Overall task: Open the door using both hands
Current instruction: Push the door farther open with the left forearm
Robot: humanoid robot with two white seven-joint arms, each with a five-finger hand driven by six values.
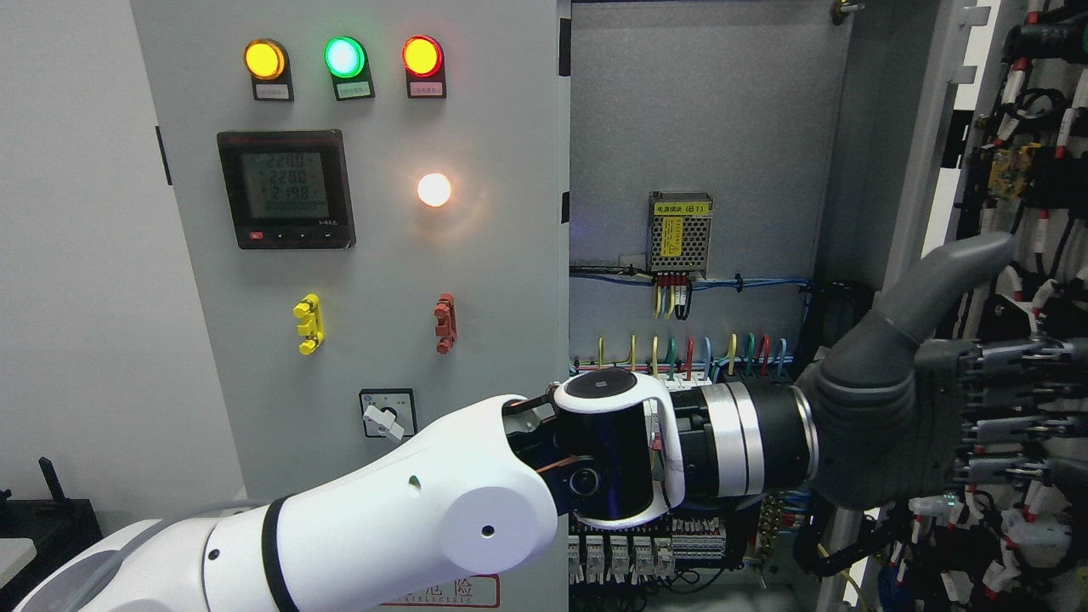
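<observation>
The cabinet's right door [935,144] stands swung open, its inner face covered in wiring and parts at the far right. My left arm [408,518] comes in from the lower left and reaches across the opening. Its dark left hand [1003,382] lies against the door's edge and inner side, with the fingers [1020,412] stretched straight to the right and the thumb [943,280] raised. It holds nothing. The left door [476,280] is closed. My right arm does not show.
The left door carries three lit lamps [344,58], a digital meter [285,189], a white lamp [433,189], yellow and red handles and a rotary switch [387,414]. Inside the cabinet are a power supply [680,234], coloured wires and terminal blocks [680,353].
</observation>
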